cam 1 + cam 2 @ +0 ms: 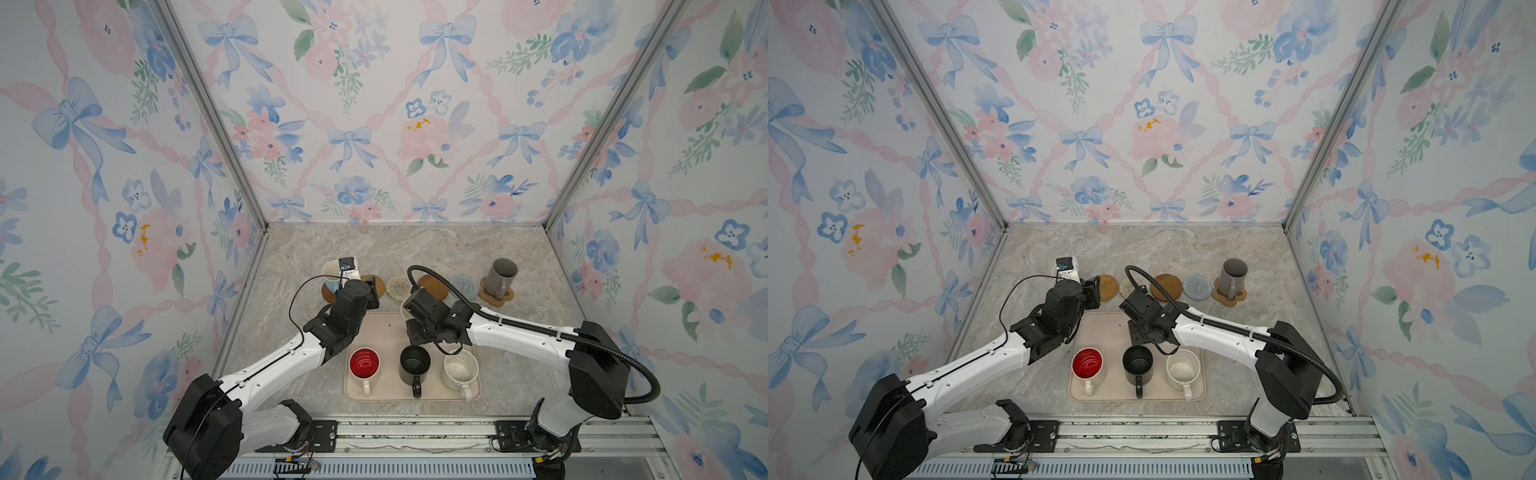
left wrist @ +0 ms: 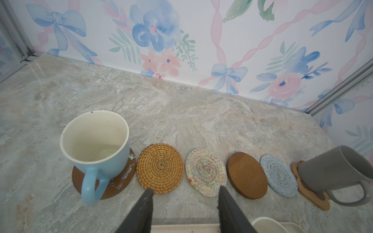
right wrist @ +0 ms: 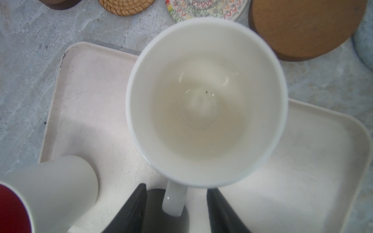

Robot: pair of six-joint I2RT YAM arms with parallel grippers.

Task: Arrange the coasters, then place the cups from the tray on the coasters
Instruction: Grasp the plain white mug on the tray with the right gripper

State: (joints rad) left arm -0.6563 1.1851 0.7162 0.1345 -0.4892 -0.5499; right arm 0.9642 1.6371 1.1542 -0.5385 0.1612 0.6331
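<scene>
Six coasters lie in a row behind the tray (image 1: 376,332). A light blue cup (image 2: 94,141) stands on a brown disc (image 2: 119,181). A tall grey cup (image 1: 500,274) stands on the paw-shaped coaster (image 1: 496,297). The rattan (image 2: 160,167), cream woven (image 2: 205,171), second brown (image 2: 247,175) and blue-grey (image 2: 278,177) coasters are bare. On the tray stand a cream cup (image 3: 205,105), a red-lined white cup (image 1: 364,363), a black cup (image 1: 414,361) and a speckled white cup (image 1: 460,368). My right gripper (image 3: 176,187) is open, its fingers either side of the cream cup's handle (image 3: 174,199) with gaps. My left gripper (image 2: 185,199) is open and empty near the rattan coaster.
Floral walls close in the marble table (image 1: 415,249) at the back and both sides. A metal rail (image 1: 415,432) runs along the front. Both arms reach inward over the tray's far half, close to each other.
</scene>
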